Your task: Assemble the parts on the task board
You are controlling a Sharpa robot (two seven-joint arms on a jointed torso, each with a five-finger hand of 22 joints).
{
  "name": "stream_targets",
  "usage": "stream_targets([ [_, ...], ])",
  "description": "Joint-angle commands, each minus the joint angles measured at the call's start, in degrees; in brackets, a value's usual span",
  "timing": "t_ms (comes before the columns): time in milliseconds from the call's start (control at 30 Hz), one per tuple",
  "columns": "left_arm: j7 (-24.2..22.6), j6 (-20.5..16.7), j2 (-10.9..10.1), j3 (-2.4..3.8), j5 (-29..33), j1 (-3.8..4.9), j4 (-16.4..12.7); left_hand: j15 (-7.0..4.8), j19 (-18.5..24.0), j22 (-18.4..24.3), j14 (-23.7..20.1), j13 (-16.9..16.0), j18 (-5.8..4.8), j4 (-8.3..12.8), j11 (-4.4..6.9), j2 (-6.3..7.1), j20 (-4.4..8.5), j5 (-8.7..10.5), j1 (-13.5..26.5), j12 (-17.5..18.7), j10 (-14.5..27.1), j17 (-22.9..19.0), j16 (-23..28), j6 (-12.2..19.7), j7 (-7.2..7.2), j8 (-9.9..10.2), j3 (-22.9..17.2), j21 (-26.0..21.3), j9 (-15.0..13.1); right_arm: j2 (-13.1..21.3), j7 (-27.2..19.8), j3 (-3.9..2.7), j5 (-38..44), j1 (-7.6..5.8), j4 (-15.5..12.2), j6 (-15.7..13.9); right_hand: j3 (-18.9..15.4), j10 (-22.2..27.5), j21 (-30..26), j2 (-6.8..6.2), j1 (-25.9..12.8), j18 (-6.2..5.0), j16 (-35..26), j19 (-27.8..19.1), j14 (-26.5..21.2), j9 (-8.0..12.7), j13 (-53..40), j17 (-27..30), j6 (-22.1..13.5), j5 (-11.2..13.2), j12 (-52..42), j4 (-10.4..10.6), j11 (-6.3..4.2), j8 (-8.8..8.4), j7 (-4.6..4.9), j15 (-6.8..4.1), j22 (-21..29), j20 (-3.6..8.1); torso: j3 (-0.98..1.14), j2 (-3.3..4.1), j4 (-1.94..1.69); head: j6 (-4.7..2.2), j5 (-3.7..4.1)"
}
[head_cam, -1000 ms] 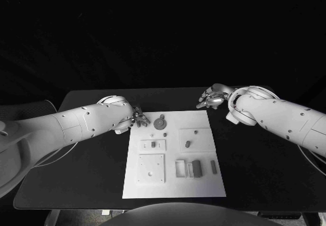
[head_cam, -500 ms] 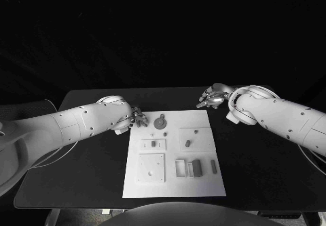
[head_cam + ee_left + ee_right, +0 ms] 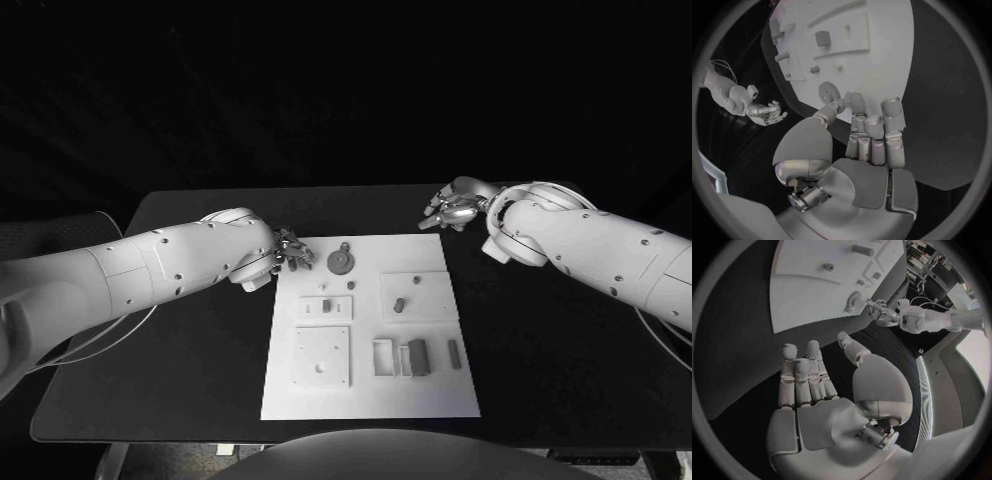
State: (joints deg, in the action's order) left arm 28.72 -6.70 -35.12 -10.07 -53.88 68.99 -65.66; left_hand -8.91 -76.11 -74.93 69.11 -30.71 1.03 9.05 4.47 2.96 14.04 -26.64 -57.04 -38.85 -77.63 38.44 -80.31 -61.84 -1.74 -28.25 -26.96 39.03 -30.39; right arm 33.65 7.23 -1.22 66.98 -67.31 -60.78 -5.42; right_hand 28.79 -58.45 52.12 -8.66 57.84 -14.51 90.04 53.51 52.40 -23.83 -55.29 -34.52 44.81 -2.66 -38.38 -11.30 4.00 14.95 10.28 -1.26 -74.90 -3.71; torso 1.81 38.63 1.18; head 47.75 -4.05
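Observation:
The white task board (image 3: 368, 390) lies in the middle of the black table. A round disc part (image 3: 340, 262) sits near its far edge, and several small parts (image 3: 417, 357) lie or stand further down the board. My left hand (image 3: 293, 250) hovers at the board's far left corner, close beside the disc, holding nothing. In the left wrist view the left hand (image 3: 867, 135) has its fingers stretched toward the disc (image 3: 828, 92). My right hand (image 3: 450, 210) hangs past the far right corner, off the board. The right hand (image 3: 817, 380) is empty with its fingers apart.
Black tabletop (image 3: 562, 340) runs wide on both sides of the board. A raised square plate (image 3: 320, 357) and a small open frame (image 3: 382, 357) sit on the board's near half. The table's far edge lies just behind both hands.
My left arm has shifted a little, while its hand stays at the board's far left corner. The right arm and the parts have not moved.

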Motion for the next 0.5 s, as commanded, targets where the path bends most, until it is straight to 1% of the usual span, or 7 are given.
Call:
stream_targets([
  [33,1.9,-4.2,-1.4,-0.02,3.2,0.03,-2.7,-1.73,-1.1,-1.3,1.8,-0.2,1.72,6.9,0.18,0.08,0.58,-1.62,0.6,-0.5,-0.6,0.4,-0.3,-0.5,0.24,-2.9,-7.1,0.5,-4.6,0.1,-0.3,-0.02,0.1,0.03,-0.2,0.7,0.0,0.2,-0.2,0.03,-0.6,-0.49,0.1,-0.4,-0.1,0.1,0.1,0.1,0.2,-0.3,-0.2,0.2,0.29,-0.34,0.45,-0.45,-0.8,0.08,0.06,-0.02,-0.02,0.09,-0.02],
  [100,2.2,-4.6,-2.5,-0.22,3.8,0.02,-4.7,-1.88,-1.3,-1.3,2.0,-0.4,1.70,6.9,0.33,0.25,0.62,-2.81,0.9,-0.9,-0.8,0.7,-0.5,-0.6,0.41,-3.6,-7.2,0.9,-4.7,0.2,-0.3,-0.02,0.1,0.03,-0.2,0.6,0.0,0.2,-0.2,0.03,-0.6,-0.49,0.1,-0.4,-0.1,0.1,0.1,0.1,0.1,-0.3,-0.2,0.2,0.29,-0.34,0.45,-0.45,-0.8,0.08,0.07,-0.02,-0.04,0.11,0.00],
  [167,2.3,-5.6,-4.1,-1.04,3.9,0.02,-7.2,-1.95,-1.3,-1.3,2.0,-0.4,1.70,6.7,0.41,0.46,0.65,-3.36,1.2,-1.2,-0.9,1.0,-0.6,-0.7,0.48,-4.0,-7.1,1.2,-4.6,0.3,-0.2,-0.02,0.1,0.03,-0.2,0.6,0.0,0.2,-0.2,0.02,-0.6,-0.49,0.1,-0.4,-0.1,0.1,0.1,0.1,0.1,-0.3,-0.2,0.2,0.29,-0.34,0.45,-0.45,-0.8,0.08,0.01,0.01,-0.02,0.08,0.01],
  [233,2.6,-6.1,-5.5,-1.49,3.8,0.02,-9.5,-2.02,-1.4,-1.3,2.1,-0.6,1.71,6.5,0.49,1.01,0.70,-3.51,1.4,-1.6,-1.2,1.2,-0.8,-0.9,0.62,-4.8,-7.1,1.4,-4.6,0.4,-0.2,-0.02,0.1,0.03,-0.2,0.6,0.0,0.2,-0.2,0.02,-0.6,-0.49,0.1,-0.4,-0.1,0.1,0.1,0.1,0.1,-0.3,-0.2,0.2,0.29,-0.34,0.45,-0.45,-0.8,0.08,-0.04,0.02,-0.02,0.14,0.03],
  [300,2.8,-6.1,-6.6,-2.02,3.4,0.04,-11.4,-2.05,-1.4,-1.3,2.1,-0.7,1.71,6.5,0.53,1.14,0.71,-3.86,1.3,-1.8,-1.2,1.4,-0.8,-0.9,0.67,-5.1,-7.2,1.6,-4.5,0.5,-0.2,-0.02,0.1,0.03,-0.3,0.6,0.0,0.2,-0.2,0.01,-0.6,-0.49,0.1,-0.4,-0.1,0.1,0.1,0.1,0.1,-0.3,-0.2,0.2,0.29,-0.34,0.45,-0.45,-0.8,0.08,-0.05,0.01,-0.04,0.19,0.02],
  [400,3.0,-6.7,-7.9,-3.39,2.2,0.06,-14.0,-2.12,-1.5,-1.3,2.2,-0.8,1.71,6.4,0.62,1.23,0.73,-4.72,1.2,-2.1,-1.3,1.6,-1.0,-0.9,0.77,-5.7,-7.4,1.9,-4.4,0.6,-0.1,-0.01,0.1,0.03,-0.3,0.5,0.0,0.2,-0.2,0.00,-0.6,-0.49,0.1,-0.4,-0.1,0.1,0.1,0.1,0.1,-0.3,-0.2,0.2,0.29,-0.34,0.45,-0.45,-0.8,0.08,0.00,-0.02,-0.07,0.24,-0.17],
  [500,3.1,-6.9,-8.4,-3.48,1.3,0.04,-15.2,-2.18,-1.6,-1.3,2.3,-0.9,1.64,6.4,0.68,1.26,0.68,-5.22,1.2,-2.3,-1.3,1.8,-1.0,-0.9,0.83,-6.0,-7.4,2.1,-4.3,0.5,-0.1,-0.01,0.1,0.03,-0.4,0.5,0.0,0.2,-0.2,0.00,-0.6,-0.49,0.1,-0.4,-0.1,0.1,0.1,0.1,0.1,-0.3,-0.2,0.2,0.29,-0.34,0.45,-0.45,-0.8,0.08,0.03,-0.03,-0.07,0.36,-0.25],
])
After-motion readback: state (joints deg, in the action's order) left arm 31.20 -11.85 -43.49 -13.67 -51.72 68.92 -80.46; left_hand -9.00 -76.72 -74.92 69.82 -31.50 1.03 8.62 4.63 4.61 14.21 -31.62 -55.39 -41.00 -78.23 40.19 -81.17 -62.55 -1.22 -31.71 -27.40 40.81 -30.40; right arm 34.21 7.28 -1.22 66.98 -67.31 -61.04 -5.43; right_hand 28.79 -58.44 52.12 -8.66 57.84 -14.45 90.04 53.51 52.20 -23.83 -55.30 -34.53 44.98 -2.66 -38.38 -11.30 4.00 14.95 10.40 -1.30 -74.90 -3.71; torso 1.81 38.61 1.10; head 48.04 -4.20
